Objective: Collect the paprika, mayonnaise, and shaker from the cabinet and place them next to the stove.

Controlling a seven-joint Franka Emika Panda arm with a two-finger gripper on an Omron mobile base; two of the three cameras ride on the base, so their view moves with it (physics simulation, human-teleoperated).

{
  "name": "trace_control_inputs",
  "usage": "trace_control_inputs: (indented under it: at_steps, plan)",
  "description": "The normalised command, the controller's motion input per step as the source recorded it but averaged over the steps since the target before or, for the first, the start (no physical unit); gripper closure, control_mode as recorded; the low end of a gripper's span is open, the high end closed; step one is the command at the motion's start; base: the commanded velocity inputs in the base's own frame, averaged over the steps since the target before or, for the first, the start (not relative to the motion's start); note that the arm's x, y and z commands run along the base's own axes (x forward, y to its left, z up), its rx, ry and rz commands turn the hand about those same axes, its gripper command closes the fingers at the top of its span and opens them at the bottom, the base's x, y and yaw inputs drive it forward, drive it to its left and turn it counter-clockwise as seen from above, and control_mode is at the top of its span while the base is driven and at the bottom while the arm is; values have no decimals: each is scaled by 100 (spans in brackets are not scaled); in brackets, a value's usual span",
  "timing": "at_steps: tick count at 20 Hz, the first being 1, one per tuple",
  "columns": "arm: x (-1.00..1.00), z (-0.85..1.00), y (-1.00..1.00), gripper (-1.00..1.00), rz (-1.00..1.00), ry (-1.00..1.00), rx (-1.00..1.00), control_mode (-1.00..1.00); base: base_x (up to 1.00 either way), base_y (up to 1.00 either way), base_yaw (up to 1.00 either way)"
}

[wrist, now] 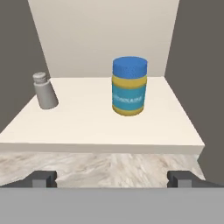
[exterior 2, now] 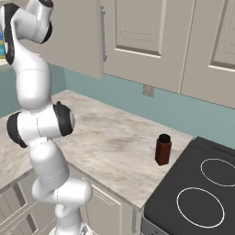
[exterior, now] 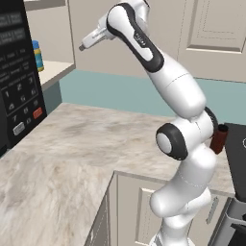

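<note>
On the cabinet (wrist: 100,127) shelf ahead of me stands the mayonnaise (wrist: 129,86), squat, blue lid, yellow-blue bands, upright with lid up. The grey shaker (wrist: 44,90) stands upright well to its left. My gripper (wrist: 112,178) fingers are spread wide, holding nothing; the paprika (exterior 2: 163,149) stands upright beside the stove (exterior 2: 197,193).

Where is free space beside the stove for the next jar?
The counter lies bare left of the paprika, back to the blue wall. Only the strip between paprika and stove is tight. On the cabinet shelf, mayonnaise and shaker stand well apart.
</note>
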Motion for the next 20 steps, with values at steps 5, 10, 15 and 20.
trace_control_inputs:
  at_steps: [5, 10, 15, 20]
  plan:
    - [27, 0, 22, -100, -4, 0, -2, -100, 0, 0, 0]
    - [6, 0, 14, -100, -1, 0, 0, -100, 0, 0, 0]
    - [3, 0, 36, -100, -3, 0, -4, -100, 0, 0, 0]
    - [10, 2, 33, -100, -4, 0, -3, -100, 0, 0, 0]
